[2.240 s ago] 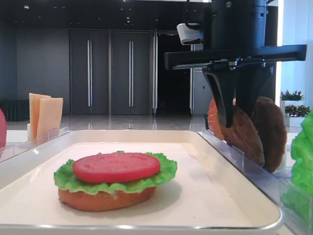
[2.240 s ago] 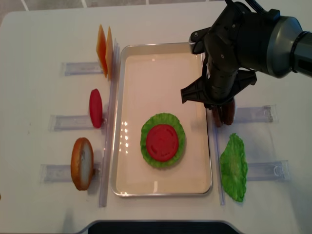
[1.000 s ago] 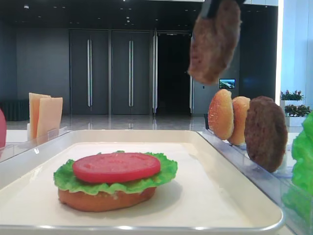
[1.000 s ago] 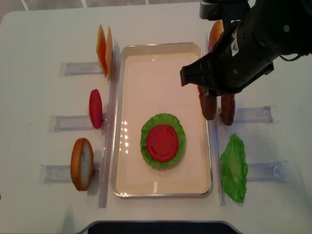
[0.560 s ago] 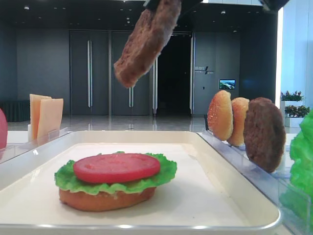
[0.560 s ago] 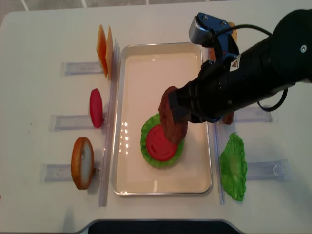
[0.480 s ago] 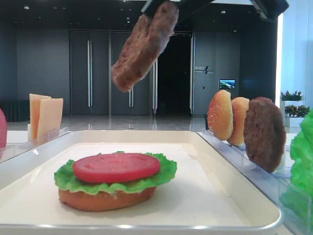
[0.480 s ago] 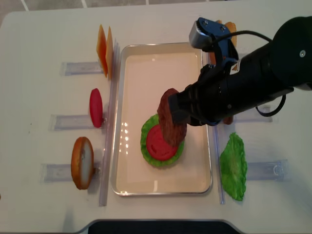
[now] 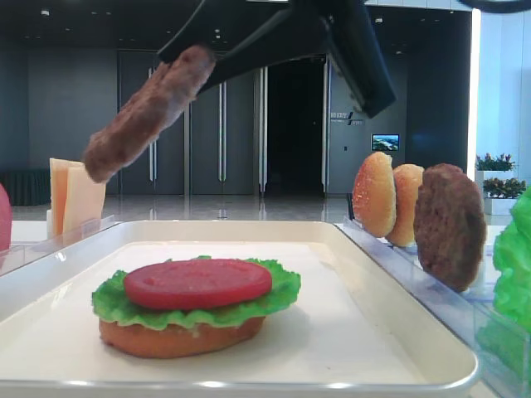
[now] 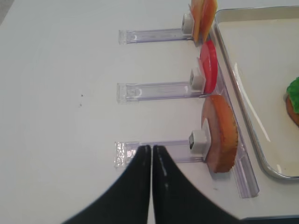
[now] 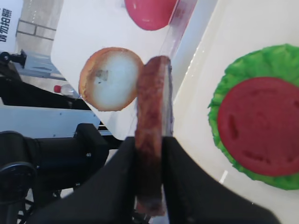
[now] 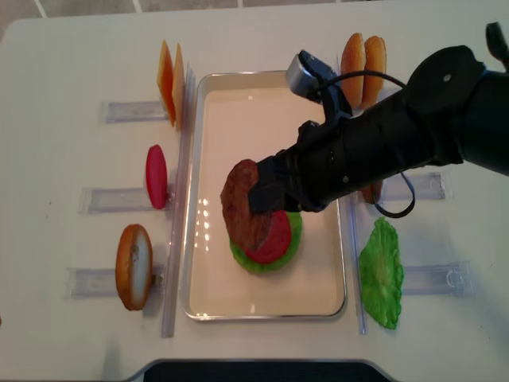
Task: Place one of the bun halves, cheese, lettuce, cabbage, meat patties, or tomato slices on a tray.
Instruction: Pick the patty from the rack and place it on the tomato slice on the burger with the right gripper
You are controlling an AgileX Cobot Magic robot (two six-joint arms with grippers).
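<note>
My right gripper (image 11: 149, 140) (image 12: 264, 199) is shut on a dark brown meat patty (image 11: 150, 116) (image 12: 241, 205) (image 9: 149, 112), which hangs tilted in the air above the cream tray (image 12: 262, 119) (image 9: 357, 332). The patty sits over the left edge of a stack on the tray: a bun base (image 9: 178, 338), lettuce (image 9: 112, 303) (image 11: 224, 93) and a tomato slice (image 9: 197, 282) (image 12: 277, 239) (image 11: 259, 126). My left gripper (image 10: 150, 148) is shut and empty over the bare table, beside a clear rack (image 10: 159, 149).
Left racks hold cheese (image 12: 169, 79), a tomato slice (image 12: 156, 177) (image 10: 209, 67) and a bun half (image 12: 134, 267) (image 10: 220, 133). On the right stand two bun halves (image 12: 362, 57) (image 9: 375, 195), a second patty (image 9: 450, 224) and a lettuce leaf (image 12: 382, 274).
The right gripper has carried the patty left and higher across the tray, tilting it flatter. It now hangs over the stack's left side. The left gripper has not moved.
</note>
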